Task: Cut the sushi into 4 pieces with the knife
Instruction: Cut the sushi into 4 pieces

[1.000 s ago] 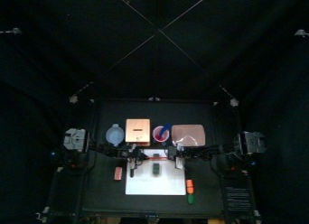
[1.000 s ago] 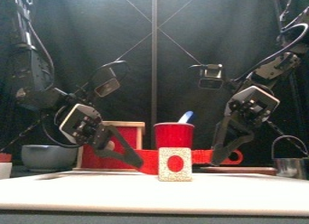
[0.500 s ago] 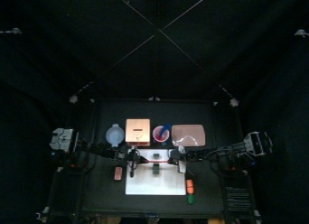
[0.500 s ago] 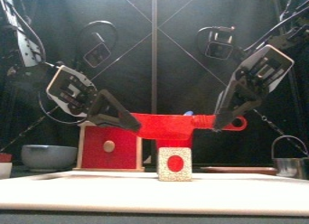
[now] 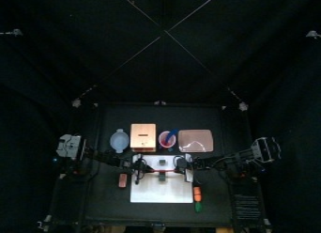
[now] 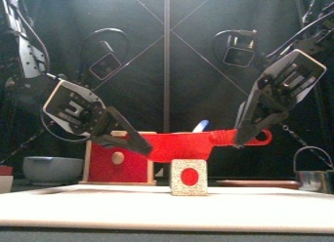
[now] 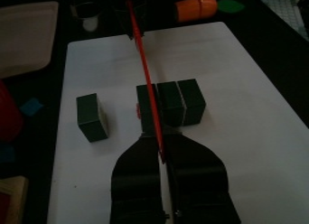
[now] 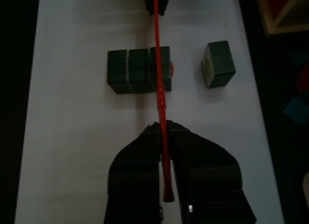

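Both grippers hold a red toy knife [image 6: 189,141] level between them, just above the board. My left gripper [image 6: 137,146] is shut on one end and my right gripper [image 6: 239,139] on the other. On the white cutting board [image 7: 229,74] lies the dark green sushi roll [image 7: 169,103], with one cut piece [image 7: 88,116] a little apart. In the right wrist view the knife [image 8: 158,74] crosses over the roll [image 8: 133,67], and the single piece [image 8: 220,63] lies beside it. From the front, the sushi [image 6: 189,176] shows end-on under the blade.
Behind the board stand a wooden box with a red drawer front [image 6: 115,160], a red cup [image 5: 168,138] holding a blue knife [image 6: 200,126], a blue-grey bowl [image 6: 53,168] and the pink tray [image 5: 196,140]. A metal pot [image 6: 313,178] is at right. Orange and green toys [image 5: 197,194] lie right of the board.
The knife rose from board height behind the sushi to well above it, then came down a little. Both grippers stayed shut on it.
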Robot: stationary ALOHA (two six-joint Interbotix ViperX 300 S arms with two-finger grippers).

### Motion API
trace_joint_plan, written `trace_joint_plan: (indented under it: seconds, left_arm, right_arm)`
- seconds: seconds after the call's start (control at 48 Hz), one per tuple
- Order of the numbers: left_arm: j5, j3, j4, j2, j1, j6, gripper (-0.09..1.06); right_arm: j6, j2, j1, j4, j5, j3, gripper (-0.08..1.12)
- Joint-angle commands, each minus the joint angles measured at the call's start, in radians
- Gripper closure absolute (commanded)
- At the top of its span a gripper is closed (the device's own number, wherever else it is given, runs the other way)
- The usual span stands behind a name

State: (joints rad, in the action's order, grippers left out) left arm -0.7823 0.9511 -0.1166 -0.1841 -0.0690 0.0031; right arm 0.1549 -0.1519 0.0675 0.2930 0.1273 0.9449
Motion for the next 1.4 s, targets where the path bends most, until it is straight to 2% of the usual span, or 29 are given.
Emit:
trace_joint_plan:
  seconds: [0.021, 0.604, 0.792, 0.979, 1.208, 1.396]
  left_arm:
    - [-0.009, -0.037, -0.003, -0.005, -0.012, 0.003, 0.76]
    - [-0.002, -0.057, -0.003, -0.058, -0.032, -0.002, 0.76]
    - [0.049, -0.066, -0.002, -0.075, -0.037, -0.003, 0.76]
    - [0.101, -0.081, -0.002, -0.121, -0.04, -0.005, 0.76]
    - [0.137, -0.107, -0.002, -0.158, -0.041, 0.002, 0.76]
    - [0.16, -0.118, -0.003, -0.146, -0.023, 0.006, 0.76]
  right_arm:
    - [-0.002, 0.0, -0.005, 0.005, 0.023, -0.015, 0.97]
    - [0.0, 0.072, 0.018, 0.023, 0.023, -0.037, 0.97]
    - [-0.002, 0.098, 0.021, 0.026, 0.023, -0.04, 0.97]
    - [-0.002, 0.147, 0.029, 0.031, 0.023, -0.052, 0.97]
    - [-0.002, 0.178, 0.025, 0.031, 0.023, -0.061, 0.97]
    - [0.0, 0.17, -0.002, 0.026, 0.023, -0.06, 0.97]
